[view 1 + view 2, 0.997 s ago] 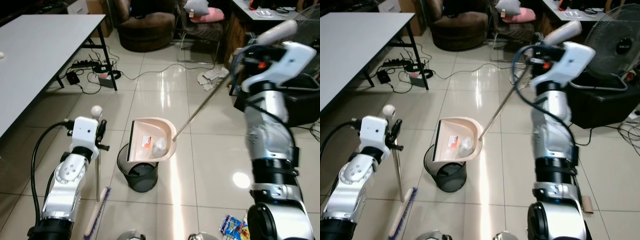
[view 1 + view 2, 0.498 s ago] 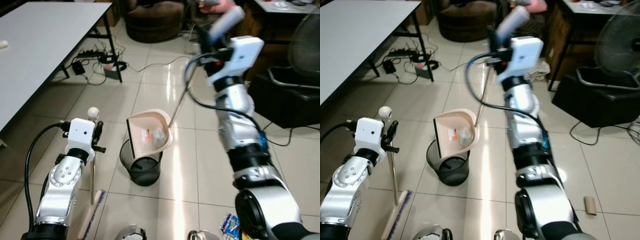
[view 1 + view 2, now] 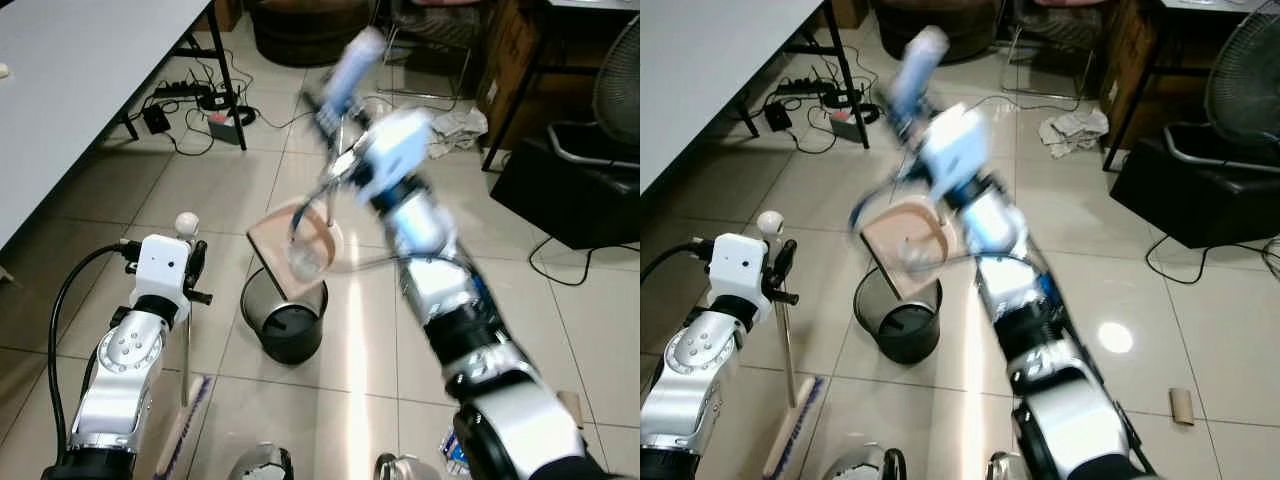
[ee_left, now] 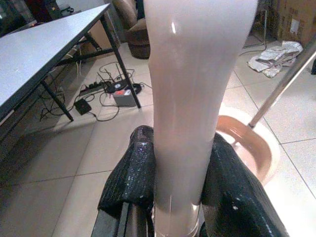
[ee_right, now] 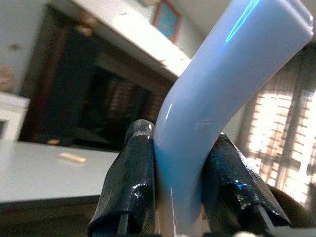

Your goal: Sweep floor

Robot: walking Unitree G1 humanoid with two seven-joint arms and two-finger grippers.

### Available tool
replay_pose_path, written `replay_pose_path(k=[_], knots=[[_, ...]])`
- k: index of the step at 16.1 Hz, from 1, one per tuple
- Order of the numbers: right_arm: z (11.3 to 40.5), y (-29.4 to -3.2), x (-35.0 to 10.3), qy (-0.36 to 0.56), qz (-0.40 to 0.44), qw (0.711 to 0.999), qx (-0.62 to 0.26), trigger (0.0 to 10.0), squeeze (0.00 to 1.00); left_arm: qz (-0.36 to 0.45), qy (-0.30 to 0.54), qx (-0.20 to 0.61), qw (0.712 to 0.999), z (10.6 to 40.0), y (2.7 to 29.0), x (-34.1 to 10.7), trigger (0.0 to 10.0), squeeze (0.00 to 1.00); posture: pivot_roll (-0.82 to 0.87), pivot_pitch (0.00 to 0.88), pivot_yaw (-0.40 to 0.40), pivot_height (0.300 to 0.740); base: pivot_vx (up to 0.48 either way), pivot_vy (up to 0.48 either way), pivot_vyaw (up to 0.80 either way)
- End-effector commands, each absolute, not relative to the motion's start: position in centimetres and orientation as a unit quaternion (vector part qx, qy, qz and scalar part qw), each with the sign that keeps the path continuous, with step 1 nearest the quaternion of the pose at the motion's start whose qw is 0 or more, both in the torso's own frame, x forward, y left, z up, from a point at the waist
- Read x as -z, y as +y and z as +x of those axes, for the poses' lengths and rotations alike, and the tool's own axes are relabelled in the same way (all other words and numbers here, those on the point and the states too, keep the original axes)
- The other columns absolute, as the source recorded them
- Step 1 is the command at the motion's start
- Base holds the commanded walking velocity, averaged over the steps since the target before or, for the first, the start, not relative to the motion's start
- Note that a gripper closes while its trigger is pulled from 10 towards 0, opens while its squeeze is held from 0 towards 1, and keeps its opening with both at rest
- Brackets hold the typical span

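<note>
A pink dustpan (image 3: 300, 245) hangs tilted, mouth down, over a black mesh bin (image 3: 285, 325), with a pale crumpled bit (image 3: 306, 262) at its lower lip; it is blurred. My right gripper (image 3: 330, 108) is shut on the pale blue grip (image 5: 197, 123) of the dustpan's long handle, its black fingers (image 5: 131, 177) on either side of it. At the lower left my left gripper (image 3: 190, 272) is shut on the upright broom stick (image 4: 190, 98). The broom head (image 3: 185, 432) rests on the tiles beside the bin.
A grey table (image 3: 80, 70) stands at the left, with cables and a power strip (image 3: 200, 100) beneath it. Crumpled paper (image 3: 455, 125) lies on the far floor. A black box (image 3: 570, 190) and a fan (image 3: 615, 80) stand at the right. A cardboard roll (image 3: 1180, 405) lies near my feet.
My right arm has swung to the left and lifted the handle upright, tipping the dustpan steeply over the bin. The left arm and broom have stayed put. The camera shifted.
</note>
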State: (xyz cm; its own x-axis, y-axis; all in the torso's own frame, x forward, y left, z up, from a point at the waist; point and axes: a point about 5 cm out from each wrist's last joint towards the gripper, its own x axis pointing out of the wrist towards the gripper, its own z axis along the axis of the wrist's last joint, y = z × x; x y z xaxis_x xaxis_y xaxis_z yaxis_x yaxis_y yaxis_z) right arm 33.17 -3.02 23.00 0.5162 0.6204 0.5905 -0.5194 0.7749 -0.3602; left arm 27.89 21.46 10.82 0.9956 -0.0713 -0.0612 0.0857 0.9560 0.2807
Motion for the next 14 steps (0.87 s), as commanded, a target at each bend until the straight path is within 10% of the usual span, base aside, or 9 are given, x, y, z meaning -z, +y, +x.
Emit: replay_pose_path(k=[1, 10, 14], knots=[[31.9, -1.8, -23.8, -0.407, -0.090, 0.835, -0.359, 10.0, 0.00, 0.162, 0.017, 0.034, 0.986, 27.8, 21.7, -11.4, 10.0, 0.00, 0.10, 0.109, 0.068, 0.740, 0.000, 0.000, 0.00], [31.5, -1.3, -24.1, -0.447, -0.182, 0.799, -0.358, 10.0, 0.00, 0.152, 0.009, 0.042, 0.987, 28.8, 20.9, -11.5, 10.0, 0.00, 0.09, 0.069, 0.065, 0.740, 0.000, 0.000, 0.00], [33.2, -6.6, -30.8, -0.492, -0.085, 0.839, -0.214, 10.0, 0.00, 0.113, 0.010, 0.057, 0.992, 30.1, 20.0, -11.9, 10.0, 0.00, 0.06, 0.051, 0.047, 0.740, 0.000, 0.000, 0.00]])
